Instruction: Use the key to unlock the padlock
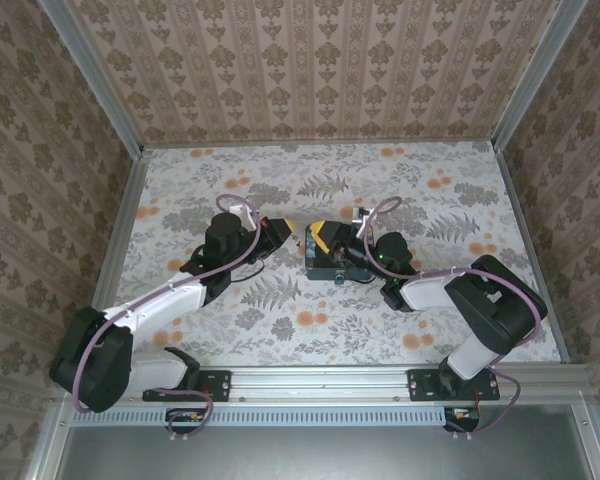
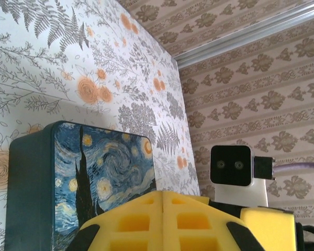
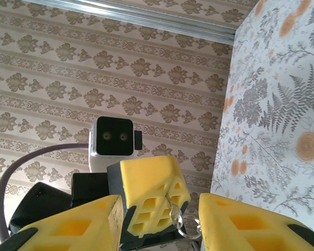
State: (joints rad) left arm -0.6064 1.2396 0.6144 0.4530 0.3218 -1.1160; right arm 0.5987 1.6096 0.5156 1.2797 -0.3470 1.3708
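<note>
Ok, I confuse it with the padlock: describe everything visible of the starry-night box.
The box is rectangular with rounded corners, its broad face printed with swirling blue-and-yellow night sky and dark cypress, its side plain dark teal. It sits on the floral table just beyond the shut left gripper; contact unclear.

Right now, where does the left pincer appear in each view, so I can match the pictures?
Top external: left pincer at mid-table, just left of centre, pointing right.
Left wrist: left pincer at the bottom edge, yellow pads shut together.
Right wrist: left pincer at lower centre, yellow tips facing the lens.
Shared landmark: the floral tabletop.
</note>
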